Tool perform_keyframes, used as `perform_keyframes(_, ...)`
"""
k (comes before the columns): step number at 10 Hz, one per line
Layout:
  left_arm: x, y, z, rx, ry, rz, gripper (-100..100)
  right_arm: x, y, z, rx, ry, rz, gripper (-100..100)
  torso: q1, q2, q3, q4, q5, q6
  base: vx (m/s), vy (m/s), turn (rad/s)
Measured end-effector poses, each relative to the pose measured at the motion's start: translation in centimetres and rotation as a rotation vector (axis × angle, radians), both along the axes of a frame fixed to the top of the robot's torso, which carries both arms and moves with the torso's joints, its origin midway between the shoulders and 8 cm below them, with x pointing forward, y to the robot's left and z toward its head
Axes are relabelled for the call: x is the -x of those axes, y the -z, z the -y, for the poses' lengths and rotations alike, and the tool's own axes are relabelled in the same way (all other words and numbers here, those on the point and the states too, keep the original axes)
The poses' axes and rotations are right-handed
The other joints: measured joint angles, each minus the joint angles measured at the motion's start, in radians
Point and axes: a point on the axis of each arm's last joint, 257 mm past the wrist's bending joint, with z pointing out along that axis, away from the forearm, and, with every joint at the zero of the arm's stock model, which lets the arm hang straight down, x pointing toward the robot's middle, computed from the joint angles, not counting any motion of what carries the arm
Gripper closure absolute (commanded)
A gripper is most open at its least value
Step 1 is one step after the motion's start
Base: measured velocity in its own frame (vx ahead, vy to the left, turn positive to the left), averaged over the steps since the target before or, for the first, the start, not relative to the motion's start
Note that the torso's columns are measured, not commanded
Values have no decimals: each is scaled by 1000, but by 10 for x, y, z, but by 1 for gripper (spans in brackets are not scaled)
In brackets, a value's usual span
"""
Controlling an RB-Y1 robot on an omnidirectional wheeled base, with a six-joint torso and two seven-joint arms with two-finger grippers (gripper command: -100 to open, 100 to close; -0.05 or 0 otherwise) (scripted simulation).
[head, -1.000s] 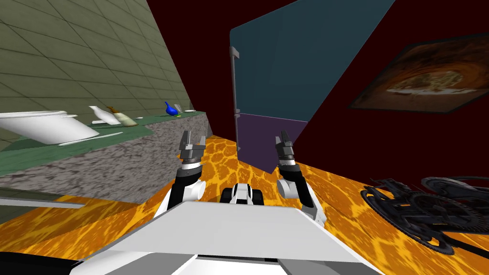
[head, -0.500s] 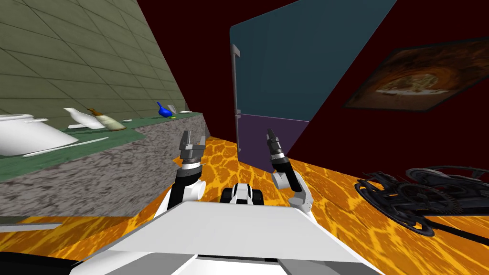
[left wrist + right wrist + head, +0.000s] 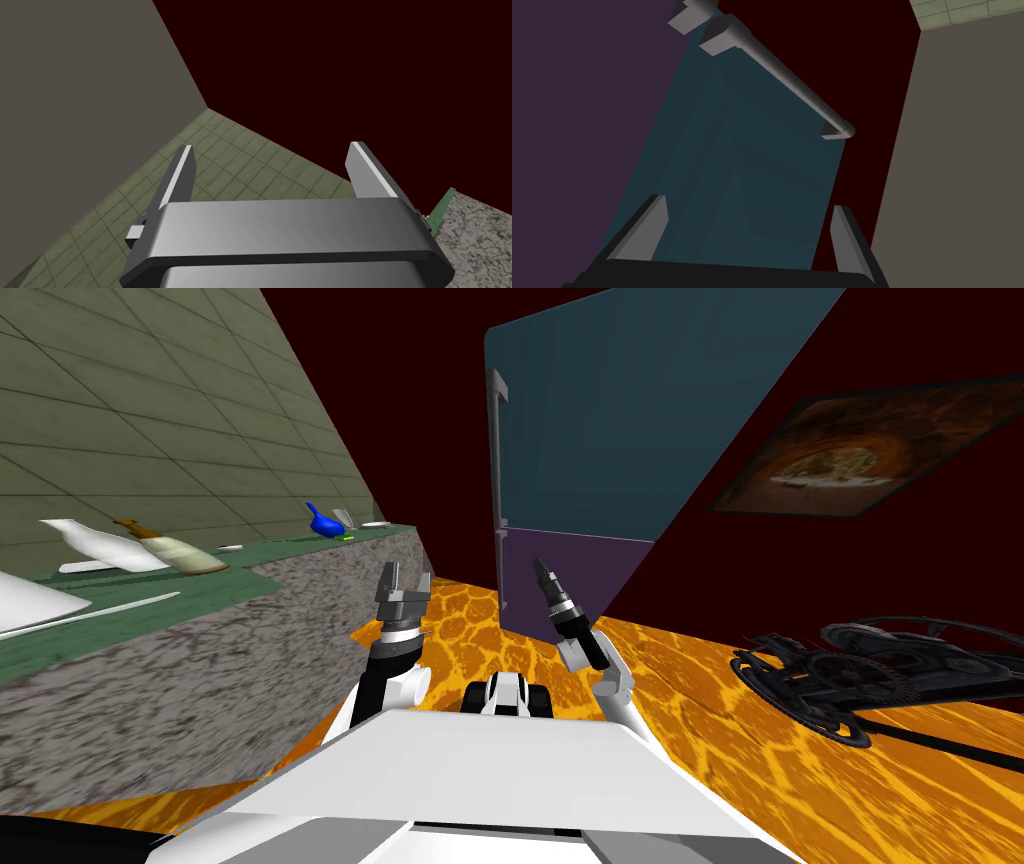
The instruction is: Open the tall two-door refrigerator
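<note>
**A:** What is the right gripper (image 3: 747, 232) doing?

**B:** Its two thin grey fingers (image 3: 646, 226) stand apart with nothing between them. The right forearm rises from beside the chest and leans inward and forward. That sets the gripper pointing up at a slant toward the tall two-door refrigerator (image 3: 600, 438).

**A:** Is it touching it?

**B:** No, it is short of it. Seen along the fingers, the flat teal upper door (image 3: 737, 150) runs away from the hand. The long grey bar handle (image 3: 782, 70) lies further on, along the door's edge next to the dark red wall (image 3: 877, 75). Beside the handle's nearer end is the dark purple lower door (image 3: 587, 100). The end of its own short grey handle (image 3: 692, 10) is just in sight.

**A:** And the left gripper (image 3: 407, 583)?

**B:** It is upright in front of the left shoulder, fingers spread and empty. It is well clear of the grey speckled stone counter with a green top (image 3: 200, 638).

**A:** Where does the refrigerator stand?

**B:** Ahead and slightly to the right, on the orange mottled floor (image 3: 700, 708), against the dark red wall, with both doors flush and shut. The counter runs along the left and carries a small blue object (image 3: 322, 523). Nearer on the counter, a tan bottle (image 3: 175, 553) lies beside a white bottle (image 3: 90, 543). A dark framed picture (image 3: 870, 458) hangs on the wall to the right of the refrigerator. A black geared machine (image 3: 850, 678) lies on the floor on the right, well apart from both arms.
</note>
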Motion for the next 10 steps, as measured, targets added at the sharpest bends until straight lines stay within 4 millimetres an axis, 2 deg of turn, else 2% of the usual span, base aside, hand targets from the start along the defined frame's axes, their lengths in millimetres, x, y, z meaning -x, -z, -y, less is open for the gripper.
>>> perform_keyframes(3,0,0,0,0,0,0,0,-11,3,-22,89,-16,5,-100,-8,2,1,0,-2,0,34,91,-78)
perform_keyframes(10,0,0,0,0,0,0,0,-35,22,-72,338,-28,17,-100,-3,0,0,0,-1,0,32,105,-85)
